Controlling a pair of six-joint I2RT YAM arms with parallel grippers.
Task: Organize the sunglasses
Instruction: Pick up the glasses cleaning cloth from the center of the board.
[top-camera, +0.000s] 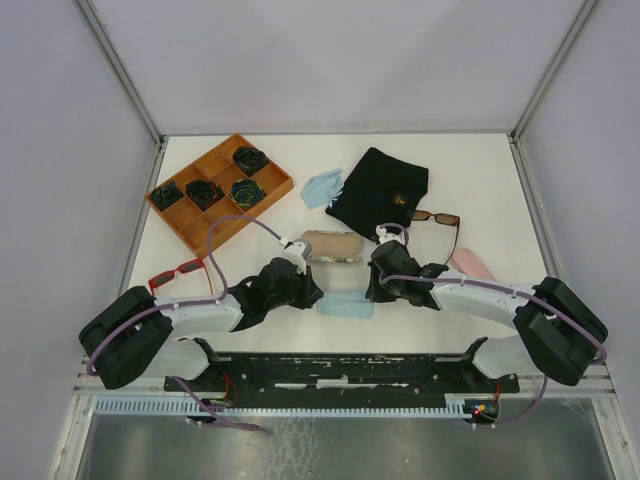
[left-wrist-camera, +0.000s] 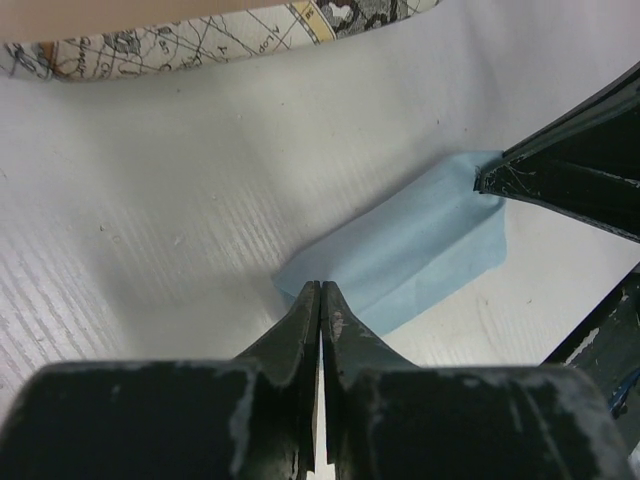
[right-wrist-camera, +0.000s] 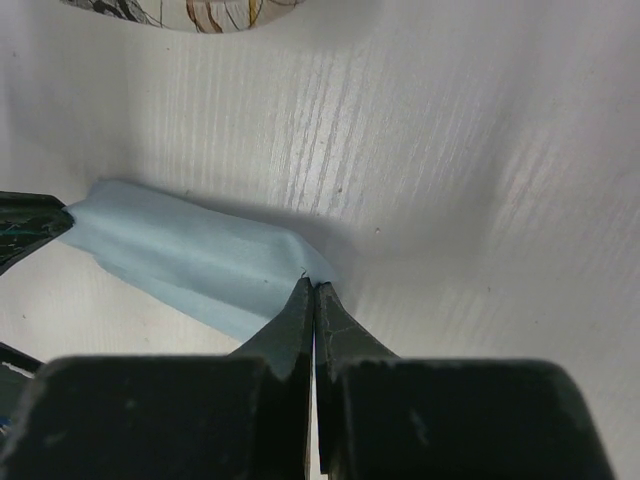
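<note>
Overhead, white table (top-camera: 480, 170), seemingly lilac walls (top-camera: 330, 60).

The left arm (top-camera: 205, 315) and right arm (top-camera: 480, 298) are white shells between bulky black joints, each trailed by a thin purple cable (top-camera: 245, 222). The left end effector (left-wrist-camera: 320, 290) and right end effector (right-wrist-camera: 311, 288) taper to slim black fingers (left-wrist-camera: 298, 335), their paint chipped pale.

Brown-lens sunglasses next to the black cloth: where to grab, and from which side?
Probably the bridge of the brown-lens sunglasses, from straight above. The front lies crosswise with one thin arm trailing toward the near edge. The bridge is central, so it should lift level and spare the lenses.
</note>
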